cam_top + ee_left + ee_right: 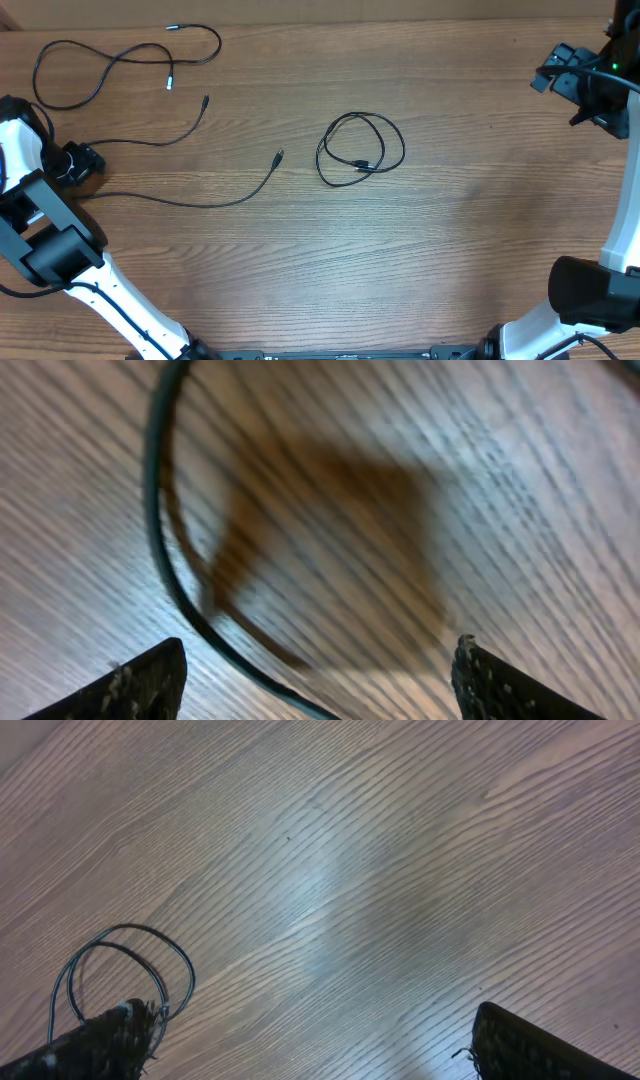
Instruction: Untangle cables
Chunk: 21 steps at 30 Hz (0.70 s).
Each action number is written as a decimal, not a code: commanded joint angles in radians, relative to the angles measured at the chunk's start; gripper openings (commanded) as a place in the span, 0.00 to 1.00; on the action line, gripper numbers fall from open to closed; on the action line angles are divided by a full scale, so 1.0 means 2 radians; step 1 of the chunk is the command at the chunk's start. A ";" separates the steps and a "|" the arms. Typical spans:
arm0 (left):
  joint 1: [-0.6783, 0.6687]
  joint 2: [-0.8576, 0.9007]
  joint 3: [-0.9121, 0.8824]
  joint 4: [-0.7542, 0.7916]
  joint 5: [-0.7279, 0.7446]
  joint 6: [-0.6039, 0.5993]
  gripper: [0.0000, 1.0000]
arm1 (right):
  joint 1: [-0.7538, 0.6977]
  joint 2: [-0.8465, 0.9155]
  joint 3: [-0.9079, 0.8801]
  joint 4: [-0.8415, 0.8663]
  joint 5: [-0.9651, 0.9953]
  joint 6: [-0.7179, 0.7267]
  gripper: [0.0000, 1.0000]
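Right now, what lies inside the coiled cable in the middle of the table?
Inside the coiled cable, only bare table and the cable's own plug end show. Where its strands cross, what lies beneath is hidden.

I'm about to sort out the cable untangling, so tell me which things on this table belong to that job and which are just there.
For the job: coiled cable in the middle; looped cable at far left; short strand at left; long strand below it.
Just there: wooden table; left arm; right arm.
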<state>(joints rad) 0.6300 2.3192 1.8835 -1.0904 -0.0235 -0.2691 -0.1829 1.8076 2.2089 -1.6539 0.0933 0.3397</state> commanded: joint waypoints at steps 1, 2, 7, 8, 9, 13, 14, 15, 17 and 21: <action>0.000 0.007 -0.007 0.001 0.013 0.018 0.82 | -0.001 -0.005 -0.003 0.001 0.003 0.000 1.00; 0.000 0.007 -0.010 0.002 0.007 0.018 0.80 | -0.001 -0.005 -0.003 0.001 0.003 0.000 1.00; 0.004 0.008 -0.016 0.002 -0.002 0.016 0.73 | -0.001 -0.005 -0.003 0.001 0.003 0.000 1.00; 0.006 0.008 -0.016 0.001 -0.002 0.016 0.73 | -0.001 -0.005 -0.003 0.001 0.003 0.000 1.00; 0.009 0.008 -0.017 0.000 -0.003 0.017 0.72 | -0.001 -0.005 -0.003 0.001 0.003 0.000 1.00; 0.023 0.008 -0.027 0.005 -0.005 0.015 0.72 | -0.001 -0.005 -0.003 0.001 0.003 0.000 1.00; 0.028 0.008 -0.031 0.008 -0.005 0.015 0.72 | -0.001 -0.005 -0.003 0.001 0.003 0.000 1.00; 0.031 0.008 -0.033 0.009 -0.005 0.015 0.71 | -0.001 -0.005 -0.003 0.001 0.003 0.000 1.00; 0.039 0.008 -0.040 0.014 -0.005 0.015 0.67 | -0.001 -0.005 -0.003 0.001 0.003 0.000 1.00; 0.052 0.008 -0.054 0.026 -0.005 0.015 0.52 | -0.001 -0.005 -0.003 0.001 0.003 0.000 1.00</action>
<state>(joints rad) 0.7094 2.3157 1.8275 -1.0512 -0.0116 -0.2543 -0.1825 1.8076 2.2089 -1.6539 0.0933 0.3401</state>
